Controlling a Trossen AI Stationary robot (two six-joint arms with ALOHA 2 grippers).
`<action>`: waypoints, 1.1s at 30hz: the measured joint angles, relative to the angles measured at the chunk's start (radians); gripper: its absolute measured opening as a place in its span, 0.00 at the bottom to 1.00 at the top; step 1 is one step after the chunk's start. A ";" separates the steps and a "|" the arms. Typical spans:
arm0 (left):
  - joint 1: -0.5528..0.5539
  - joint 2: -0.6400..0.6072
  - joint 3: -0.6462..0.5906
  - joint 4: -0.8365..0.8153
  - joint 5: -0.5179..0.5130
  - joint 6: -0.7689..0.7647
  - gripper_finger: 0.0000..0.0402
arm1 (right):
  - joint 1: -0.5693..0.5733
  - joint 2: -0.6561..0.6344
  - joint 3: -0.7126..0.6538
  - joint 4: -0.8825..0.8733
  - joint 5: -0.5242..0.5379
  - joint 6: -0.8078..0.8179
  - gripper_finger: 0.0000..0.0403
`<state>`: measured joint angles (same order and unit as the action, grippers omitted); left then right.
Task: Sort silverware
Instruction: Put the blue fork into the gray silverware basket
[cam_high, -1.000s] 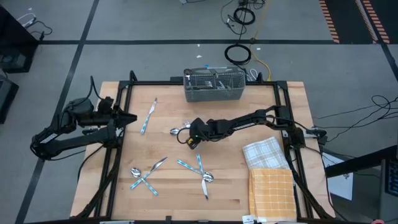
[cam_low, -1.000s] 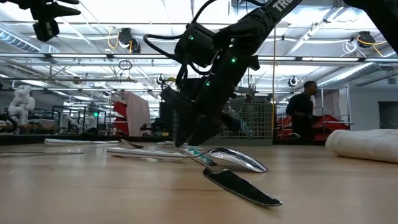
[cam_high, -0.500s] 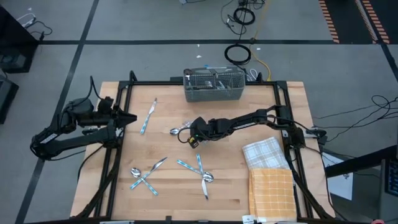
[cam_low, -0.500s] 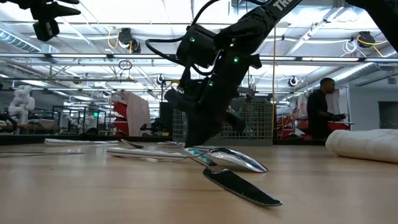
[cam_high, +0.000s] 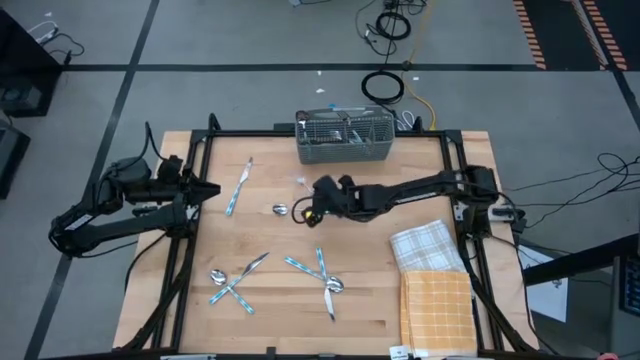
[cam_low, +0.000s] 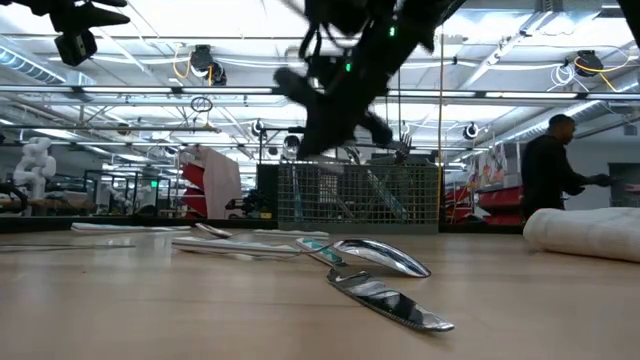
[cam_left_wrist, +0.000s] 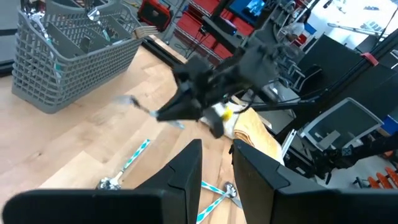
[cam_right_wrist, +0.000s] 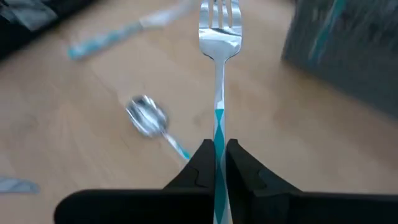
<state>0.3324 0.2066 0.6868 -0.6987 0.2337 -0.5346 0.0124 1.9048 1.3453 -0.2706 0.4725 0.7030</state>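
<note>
One silver fork with a blue-patterned handle (cam_right_wrist: 218, 74) hangs pinched in the right claw (cam_right_wrist: 216, 158) above the wooden tabletop (cam_high: 280, 300), near the grey wire-mesh caddy (cam_high: 345, 137); the left claw (cam_left_wrist: 216, 171), slightly parted, waits at the tabletop's left edge.

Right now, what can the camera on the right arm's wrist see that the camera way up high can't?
Only the right wrist view shows clearly that the right gripper is pinching a fork by its blue patterned handle, tines pointing away. Only the high view shows the whole table: the waiting left gripper at the left edge, crossed silverware near the front, and folded towels. Both show the loose spoon lying on the wood and the wire-mesh caddy.
</note>
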 joint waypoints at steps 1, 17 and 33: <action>0.000 0.000 0.000 0.000 0.000 0.000 0.24 | 0.001 -0.019 0.000 0.015 0.024 -0.025 0.00; 0.000 0.000 0.000 0.000 -0.002 -0.001 0.24 | -0.220 -0.295 -0.225 0.796 -0.089 -0.615 0.00; 0.000 0.000 0.000 0.000 -0.167 0.020 0.24 | -0.604 -0.354 -0.729 1.618 -0.416 -0.456 0.00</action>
<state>0.3321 0.2066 0.6868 -0.6987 0.0665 -0.5144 -0.5913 1.5505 0.6164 1.3479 0.0560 0.2467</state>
